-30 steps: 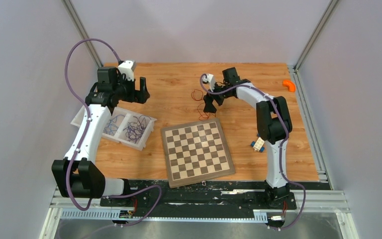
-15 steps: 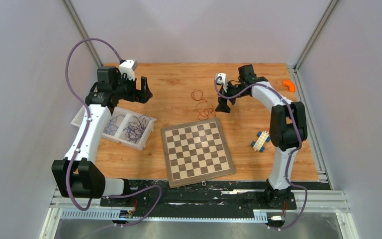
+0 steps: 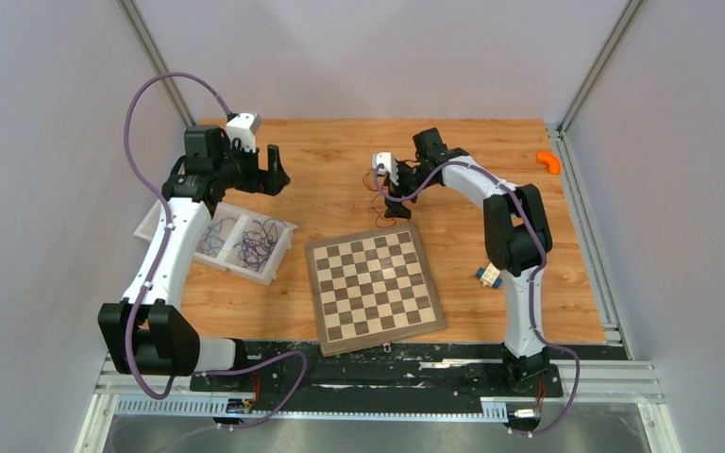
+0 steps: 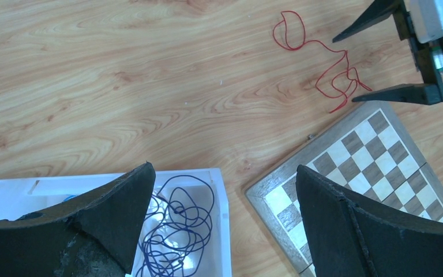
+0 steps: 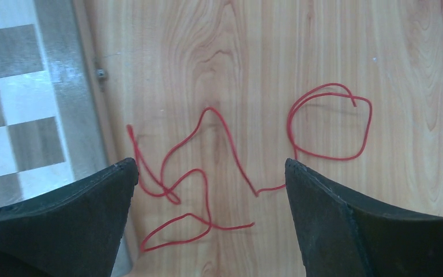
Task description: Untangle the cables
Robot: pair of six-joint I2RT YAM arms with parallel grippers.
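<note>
1. The right gripper [image 5: 209,165] is open, with its two fingers wide apart, and it points down at the wooden table [image 5: 392,46].
2. The red cable [image 5: 323,157] lies flat on the table under this gripper, in the space between the fingers. Neither finger grips it.
3. One end of the cable makes a round loop near one finger. The other end makes crossed bends just beside the edge of the chessboard [image 5: 23,86].
4. The left gripper [image 4: 224,168] is also open and empty. It hangs over the far corner of the white tray [image 4: 226,231], well apart from the red cable.
5. A tangle of blue cables [image 4: 179,225] lies in the tray compartment nearest the chessboard.
</note>
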